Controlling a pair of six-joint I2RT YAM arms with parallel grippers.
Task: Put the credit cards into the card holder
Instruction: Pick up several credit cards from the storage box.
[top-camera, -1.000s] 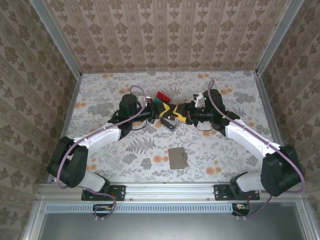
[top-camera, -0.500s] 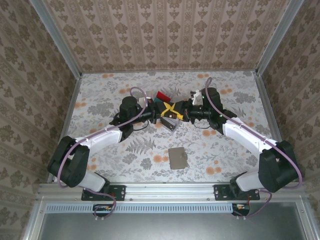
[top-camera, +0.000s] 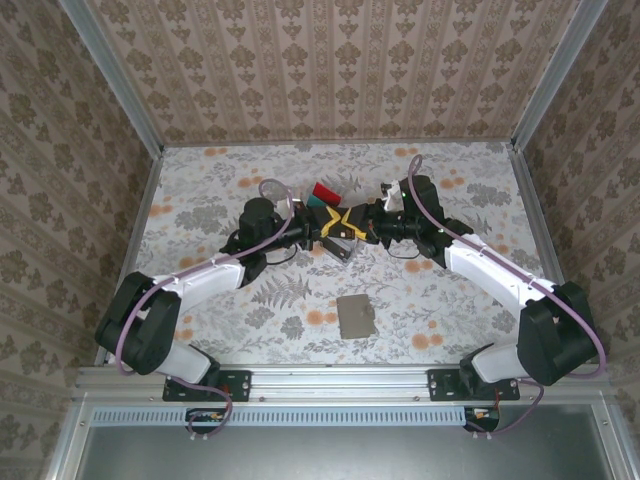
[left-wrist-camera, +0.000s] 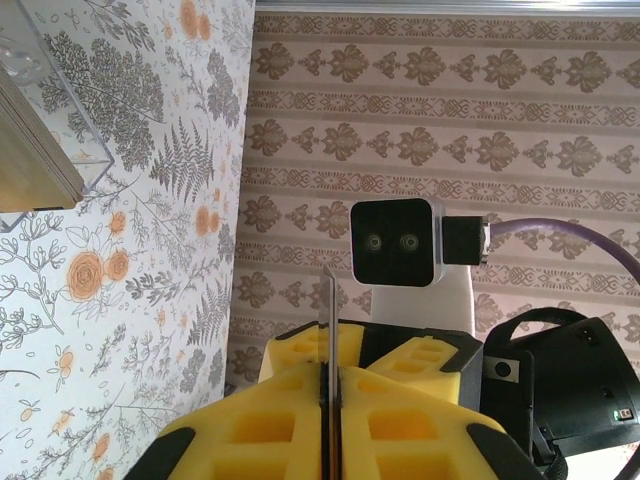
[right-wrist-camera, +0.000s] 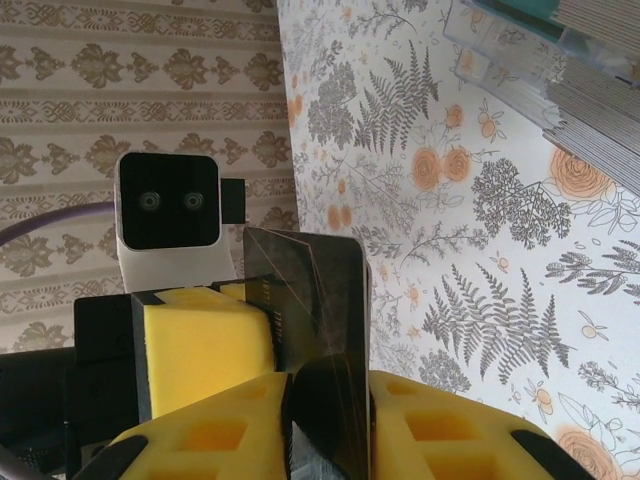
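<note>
A dark credit card (top-camera: 340, 244) hangs above the middle of the table, and both grippers meet on it. My left gripper (top-camera: 328, 228) has its yellow pads shut on the card's thin edge (left-wrist-camera: 327, 310), seen end-on in the left wrist view (left-wrist-camera: 330, 400). From the other side my right gripper (top-camera: 352, 226) is closing on the same card (right-wrist-camera: 320, 320), whose dark face fills the gap between the pads (right-wrist-camera: 330, 430). The grey-brown card holder (top-camera: 355, 315) lies flat and closed near the front, apart from both grippers. More credit cards, one red (top-camera: 325, 190) and one teal (top-camera: 318, 203), stand just behind the grippers.
A clear plastic slotted rack (left-wrist-camera: 60, 130) holds the standing cards right behind the grippers; it shows at the top right in the right wrist view (right-wrist-camera: 540, 60). Patterned walls enclose the floral table (top-camera: 200, 200) on three sides.
The right gripper has moved a little left towards the left gripper and its jaws have narrowed onto the dark card. The left arm has barely shifted.
</note>
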